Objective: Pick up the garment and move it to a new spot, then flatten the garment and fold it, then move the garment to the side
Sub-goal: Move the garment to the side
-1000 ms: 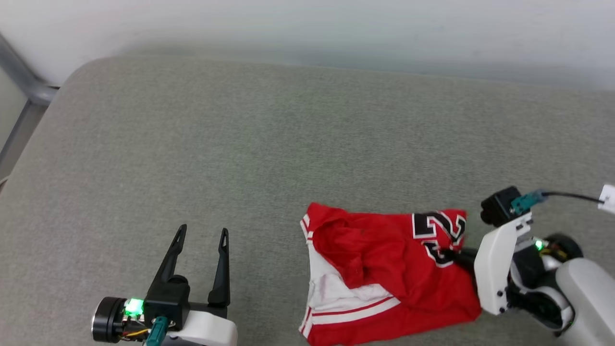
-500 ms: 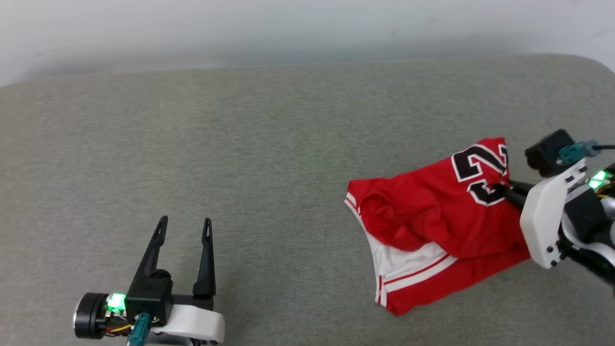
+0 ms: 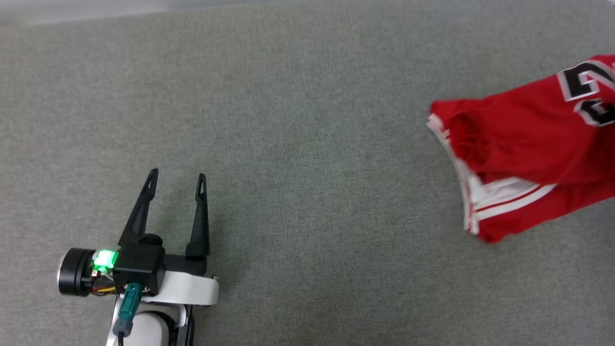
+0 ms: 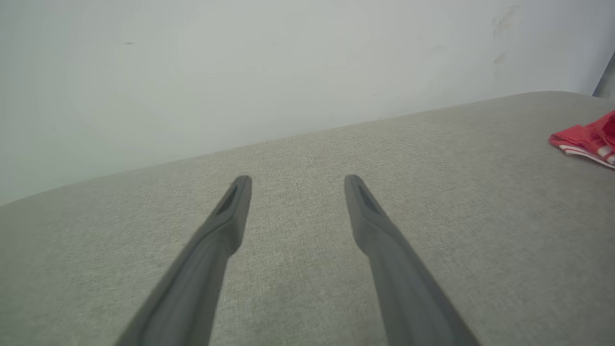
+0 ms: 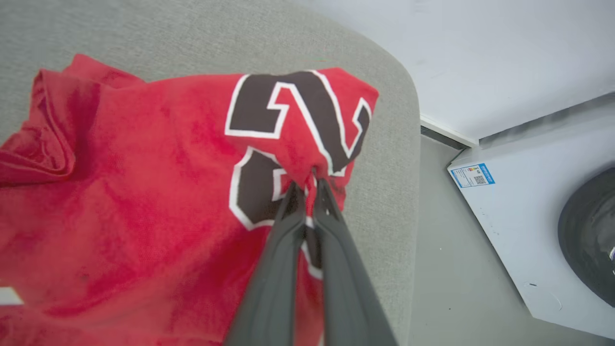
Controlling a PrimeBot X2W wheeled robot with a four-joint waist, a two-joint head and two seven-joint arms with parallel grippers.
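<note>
The garment (image 3: 523, 144) is a red shirt with white striped trim and black numerals, lying bunched at the right edge of the head view. It fills the left of the right wrist view as the garment (image 5: 120, 192). My right gripper (image 5: 307, 185) is shut on a pinch of its cloth at the numerals. A red corner of the garment (image 4: 584, 139) also shows far right in the left wrist view. My left gripper (image 3: 177, 179) rests open at the lower left, far from the cloth, and my left gripper (image 4: 295, 185) has nothing between its fingers.
Everything sits on a grey fabric cushion (image 3: 288, 144). Its rounded right edge (image 5: 408, 158) drops to a grey floor, where a white appliance (image 5: 538, 226) with a dark round door stands. A pale wall (image 4: 240, 72) rises behind the cushion.
The head view has swung, so the scene shifts. The garment has been dragged rightward and farther away by my right gripper, which has left the head view. My left gripper stays open.
</note>
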